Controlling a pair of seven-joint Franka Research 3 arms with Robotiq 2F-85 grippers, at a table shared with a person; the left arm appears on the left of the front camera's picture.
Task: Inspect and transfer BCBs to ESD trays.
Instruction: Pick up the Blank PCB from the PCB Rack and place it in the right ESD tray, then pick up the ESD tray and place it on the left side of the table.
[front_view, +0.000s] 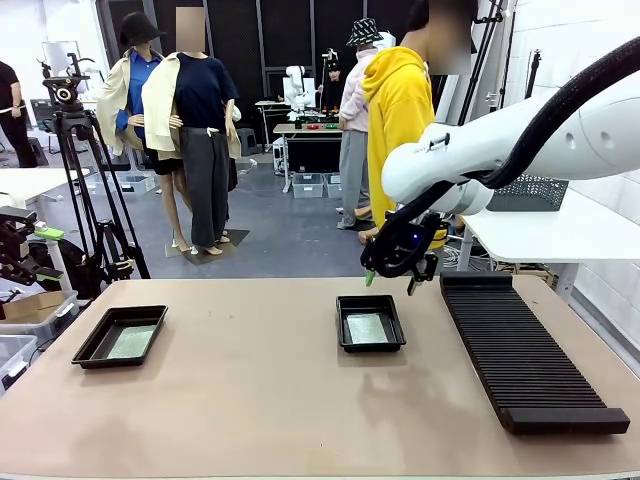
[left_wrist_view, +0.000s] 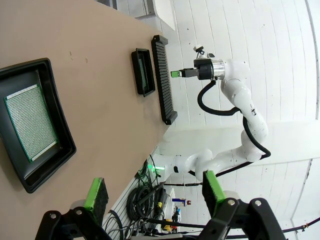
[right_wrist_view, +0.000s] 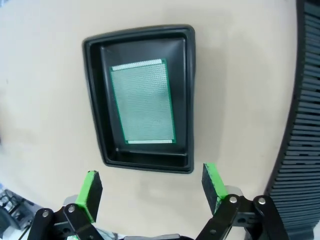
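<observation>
Both flat green BCBs (front_view: 367, 328) (front_view: 132, 342) in glossy blk trays (front_view: 345, 341) (front_view: 92, 350).

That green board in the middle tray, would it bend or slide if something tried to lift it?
The green board looks thin and flat, so probably stiff and light. It lies flush on the tray's floor with walls close around, so gripping an edge seems awkward. The glossy floor suggests it would slide if pushed.

grey floor (front_view: 290, 225), white tables (front_view: 560, 230), a tripod (front_view: 85, 190) and dark far wall.
</observation>
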